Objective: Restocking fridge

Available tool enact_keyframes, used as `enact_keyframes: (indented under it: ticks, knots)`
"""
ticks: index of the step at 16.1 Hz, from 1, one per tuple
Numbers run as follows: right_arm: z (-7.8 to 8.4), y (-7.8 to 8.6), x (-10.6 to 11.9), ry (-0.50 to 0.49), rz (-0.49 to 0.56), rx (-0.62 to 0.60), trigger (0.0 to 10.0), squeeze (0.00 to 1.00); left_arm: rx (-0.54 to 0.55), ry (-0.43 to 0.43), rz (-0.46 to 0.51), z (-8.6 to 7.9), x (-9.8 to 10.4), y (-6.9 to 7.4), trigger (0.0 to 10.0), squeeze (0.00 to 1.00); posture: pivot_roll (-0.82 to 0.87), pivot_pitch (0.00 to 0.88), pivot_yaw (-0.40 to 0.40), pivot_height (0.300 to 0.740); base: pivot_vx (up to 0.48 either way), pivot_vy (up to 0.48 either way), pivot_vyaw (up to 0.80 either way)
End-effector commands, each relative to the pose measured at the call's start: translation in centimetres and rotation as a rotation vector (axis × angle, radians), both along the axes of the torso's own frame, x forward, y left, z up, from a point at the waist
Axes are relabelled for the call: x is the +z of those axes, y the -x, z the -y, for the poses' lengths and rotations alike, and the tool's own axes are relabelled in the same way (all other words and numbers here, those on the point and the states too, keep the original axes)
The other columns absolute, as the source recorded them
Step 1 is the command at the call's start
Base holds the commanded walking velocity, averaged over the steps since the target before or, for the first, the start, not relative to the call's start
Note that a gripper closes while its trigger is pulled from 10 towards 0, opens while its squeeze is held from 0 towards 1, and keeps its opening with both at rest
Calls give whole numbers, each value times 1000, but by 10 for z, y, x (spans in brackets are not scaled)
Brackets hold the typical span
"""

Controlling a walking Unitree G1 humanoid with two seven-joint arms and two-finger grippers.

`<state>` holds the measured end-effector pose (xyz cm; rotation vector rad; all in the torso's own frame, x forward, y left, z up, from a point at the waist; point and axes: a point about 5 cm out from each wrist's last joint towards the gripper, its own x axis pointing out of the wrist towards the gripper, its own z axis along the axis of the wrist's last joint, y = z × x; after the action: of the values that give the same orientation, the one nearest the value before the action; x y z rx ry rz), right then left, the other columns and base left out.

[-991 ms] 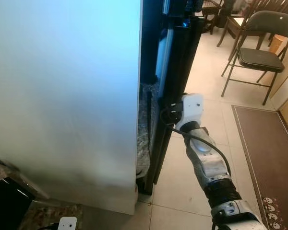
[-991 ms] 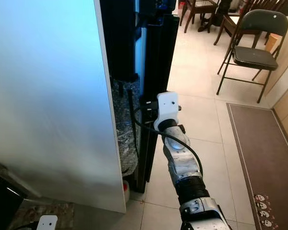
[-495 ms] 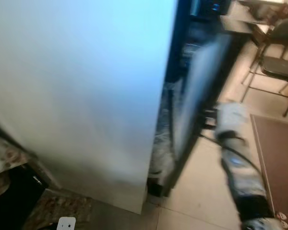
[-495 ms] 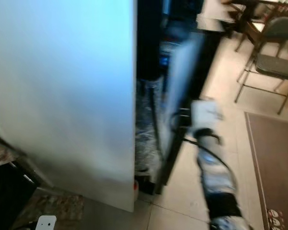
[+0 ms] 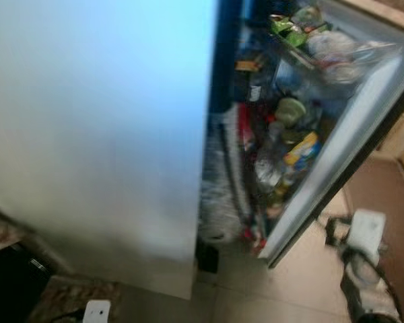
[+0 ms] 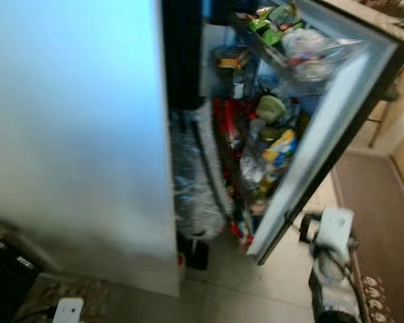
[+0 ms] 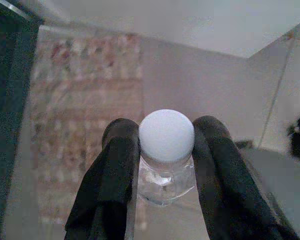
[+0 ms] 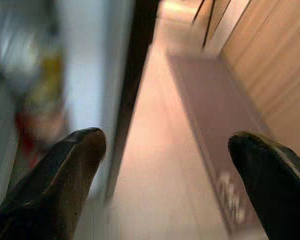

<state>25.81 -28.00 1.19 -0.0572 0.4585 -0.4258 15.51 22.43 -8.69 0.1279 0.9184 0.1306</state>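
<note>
Gripping a clear bottle with a white cap [image 7: 166, 136], the left claw [image 7: 165, 165] holds the item to be stocked, low by a patterned rug. Beyond it, the right claw [image 8: 165, 170], fingers spread wide and empty, hangs just outside the open fridge door [image 6: 337, 121]. Door-opening looks still under way; next, likely carry the bottle past the door to a free spot among the crowded door shelves [image 5: 289, 134].

Pale tiled floor [image 5: 303, 282] underfoot; brown rug [image 6: 384, 222] along its far right side, printed with small white figures [image 6: 375, 285]; wood-panelled wall [image 8: 260, 55] beside it; patterned mat [image 5: 67, 299] at lower left, blurred.
</note>
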Motion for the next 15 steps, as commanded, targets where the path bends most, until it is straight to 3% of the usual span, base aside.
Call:
enact_keyframes:
  ticks: [1,3,6,8,10,15]
  knots:
    - [-7,11,-18,-47,-69,25,10000,0,-3,-5,-31,1,-4,9,10000,0,-12,4,-4,740,0,0,0]
    - [-18,36,-50,-96,-234,84,10000,0,0,-2,-34,1,-4,10,10000,0,-13,2,-2,740,0,0,0]
    - [-41,70,-82,-195,-411,187,10000,0,0,3,-42,1,-5,10,10000,0,-17,0,4,740,0,0,0]
    - [-53,92,-97,-197,-536,255,10000,0,-8,10,-49,0,-5,11,10000,0,-19,0,8,740,0,0,0]
    - [-60,101,-102,-202,-576,291,10000,0,-11,7,-55,-1,-5,12,10000,0,-12,0,10,740,0,0,0]
    - [-65,110,-107,-254,-582,237,10000,0,-34,-10,-60,-3,-5,13,10000,0,-6,1,12,740,0,0,0]
